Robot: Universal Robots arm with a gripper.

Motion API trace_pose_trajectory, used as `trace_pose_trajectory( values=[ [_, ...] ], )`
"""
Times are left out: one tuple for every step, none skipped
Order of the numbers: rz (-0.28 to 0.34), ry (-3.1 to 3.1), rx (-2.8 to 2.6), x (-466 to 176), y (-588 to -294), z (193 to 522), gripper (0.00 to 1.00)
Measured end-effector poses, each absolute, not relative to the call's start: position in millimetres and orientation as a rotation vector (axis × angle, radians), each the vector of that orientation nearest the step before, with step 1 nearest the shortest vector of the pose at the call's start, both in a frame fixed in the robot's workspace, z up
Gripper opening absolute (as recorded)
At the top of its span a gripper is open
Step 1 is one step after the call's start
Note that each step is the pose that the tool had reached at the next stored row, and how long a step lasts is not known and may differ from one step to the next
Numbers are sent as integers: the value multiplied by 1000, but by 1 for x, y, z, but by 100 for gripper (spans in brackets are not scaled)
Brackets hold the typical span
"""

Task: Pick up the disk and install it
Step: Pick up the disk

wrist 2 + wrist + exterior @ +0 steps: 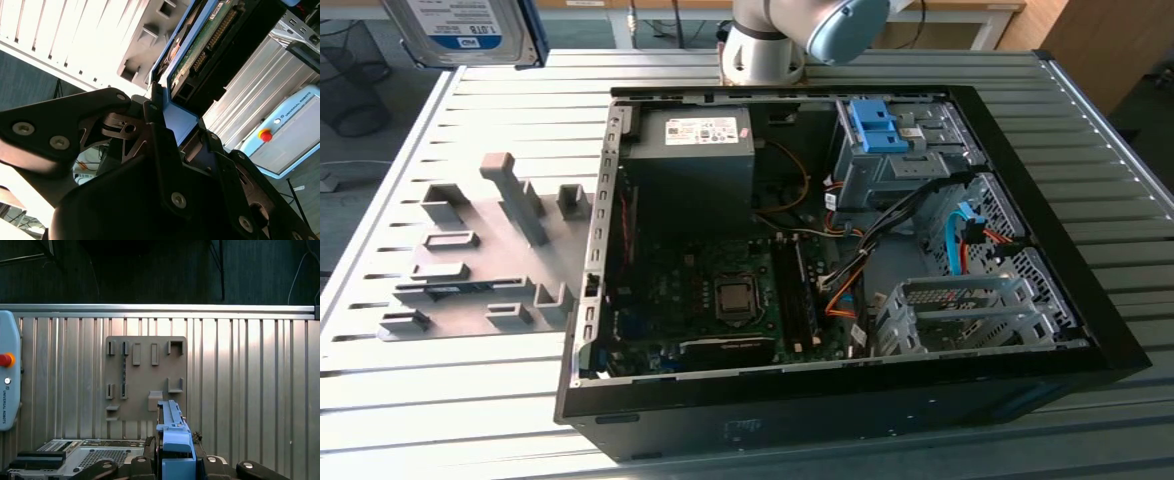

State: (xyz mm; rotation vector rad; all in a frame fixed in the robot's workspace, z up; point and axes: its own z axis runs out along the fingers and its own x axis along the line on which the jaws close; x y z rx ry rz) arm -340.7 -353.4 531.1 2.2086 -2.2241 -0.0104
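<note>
Pincer [176, 120] clenched on blue-framed hard drive [200, 50], held by edge; drive body stuck out ahead of pincer. Risk: narrow hold, drive could pivot, slip out.

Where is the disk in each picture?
Exterior view: the disk hangs at the top on the exterior view's left, label showing.
First wrist view: its blue edge sticks out of the tool, in front of the grey slotted plate.
Second wrist view: its green underside shows beyond the tool.
Shared landmark: the grey slotted plate, also in the exterior view.
</note>
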Motion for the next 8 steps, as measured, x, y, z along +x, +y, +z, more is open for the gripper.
trace_pose_trajectory(
  values=[
    [-10, -2224, 2209, -340, -353, 531, 37],
    [-10, -2224, 2209, -340, -353, 531, 37],
    [-10, -2224, 2209, -339, -353, 531, 37],
    [-10, -2224, 2209, -339, -353, 531, 37],
    [-10, -2224, 2209, -338, -353, 531, 37],
    [-10, -2224, 2209, -338, -353, 531, 37],
    [-10, -2224, 2209, -338, -353, 531, 37],
    [-10, -2224, 2209, -337, -353, 531, 37]
  ],
)
